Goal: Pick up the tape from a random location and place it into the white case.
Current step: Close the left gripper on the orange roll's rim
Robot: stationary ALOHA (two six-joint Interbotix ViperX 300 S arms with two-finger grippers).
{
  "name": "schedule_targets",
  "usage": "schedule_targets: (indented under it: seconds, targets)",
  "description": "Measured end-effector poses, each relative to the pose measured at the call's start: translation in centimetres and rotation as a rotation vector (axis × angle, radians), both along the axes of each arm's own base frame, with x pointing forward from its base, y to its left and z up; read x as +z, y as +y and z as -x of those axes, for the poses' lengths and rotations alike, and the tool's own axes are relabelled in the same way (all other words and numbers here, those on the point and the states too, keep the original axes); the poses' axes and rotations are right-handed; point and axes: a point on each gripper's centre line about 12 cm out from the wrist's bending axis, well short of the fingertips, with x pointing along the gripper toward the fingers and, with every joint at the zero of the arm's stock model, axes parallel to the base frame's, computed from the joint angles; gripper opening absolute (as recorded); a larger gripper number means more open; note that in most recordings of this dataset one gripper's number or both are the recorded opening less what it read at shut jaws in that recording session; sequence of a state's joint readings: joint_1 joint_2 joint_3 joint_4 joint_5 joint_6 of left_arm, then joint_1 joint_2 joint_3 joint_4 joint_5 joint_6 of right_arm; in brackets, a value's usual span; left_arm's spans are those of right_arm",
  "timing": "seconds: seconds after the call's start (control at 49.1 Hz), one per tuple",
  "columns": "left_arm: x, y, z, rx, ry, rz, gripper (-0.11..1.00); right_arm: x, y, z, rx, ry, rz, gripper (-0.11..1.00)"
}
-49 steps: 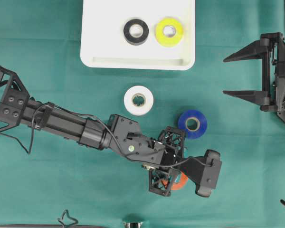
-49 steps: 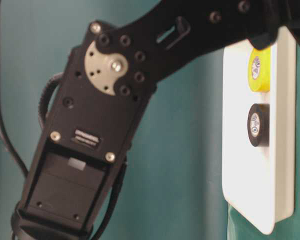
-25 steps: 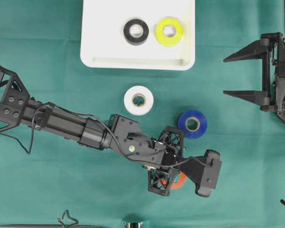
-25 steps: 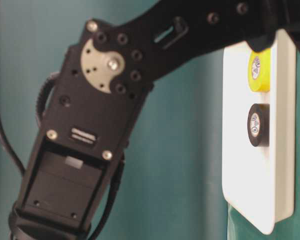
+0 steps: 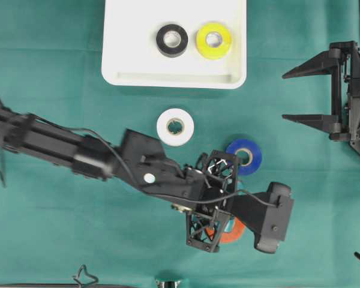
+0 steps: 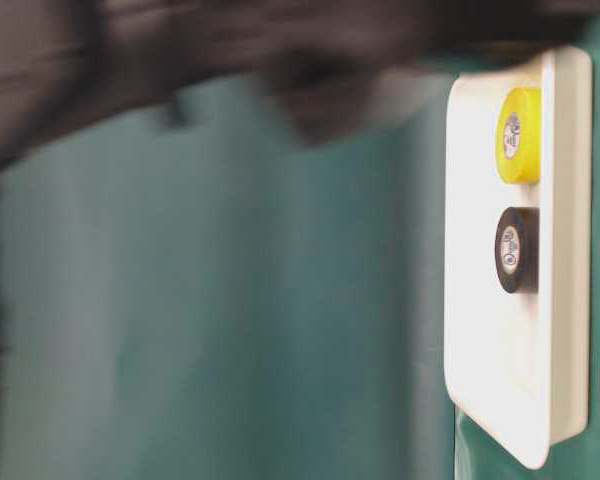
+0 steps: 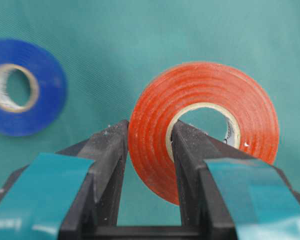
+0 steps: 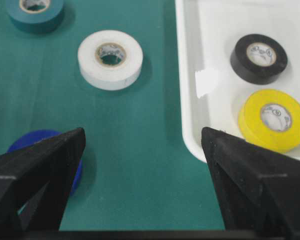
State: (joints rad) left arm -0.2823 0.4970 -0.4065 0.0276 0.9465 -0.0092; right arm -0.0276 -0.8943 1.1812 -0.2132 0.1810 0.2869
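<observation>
My left gripper was clamped on the orange tape roll, one finger through the cardboard core and the other pressed against the outer wall, so the roll lay flat between my jaws, clear of the green cloth. I judged it a light, stiff ring: the wound layers looked faintly ribbed and glossy, so it could have pivoted around the pinch if swung hard. Taking it across one wall, as I had, seemed the surest hold.

The blue roll lay flat ahead and to the left of my fingers, well apart. The white roll sat beyond it, and farther off the white case, smooth, shallow plastic with rounded corners, already held a black roll and a yellow roll side by side.

My right gripper hung with its jaws spread wide, holding nothing.
</observation>
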Motion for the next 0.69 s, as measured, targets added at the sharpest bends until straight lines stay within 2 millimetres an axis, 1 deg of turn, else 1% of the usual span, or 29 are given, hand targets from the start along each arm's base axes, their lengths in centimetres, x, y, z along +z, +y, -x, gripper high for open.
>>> schedule_targets:
  seconds: [0.061,0.163,0.367,0.448,0.55,0.693]
  targets:
    - [2.1,0.1,0.4,0.000,-0.031,0.009,0.22,0.0,0.0,0.0,0.000,0.000,0.000,0.90]
    - [4.7,0.3,1.1,0.001,-0.064,0.017,0.22,0.0,0.0,0.0,0.000,0.002,0.002,0.90]
    - [9.1,0.7,2.2,0.002,-0.101,0.027,0.22,-0.1,0.0,0.0,-0.002,0.009,0.000,0.90]
    - [10.5,0.6,2.5,-0.002,-0.119,0.031,0.22,0.0,0.0,0.0,-0.002,0.008,0.000,0.90]
    - [11.8,0.4,3.1,-0.007,-0.120,0.032,0.22,-0.1,0.0,0.1,-0.003,0.009,-0.001,0.90]
    - [11.9,0.4,3.3,-0.007,-0.101,0.028,0.22,-0.1,0.0,0.0,-0.003,0.010,-0.001,0.90]
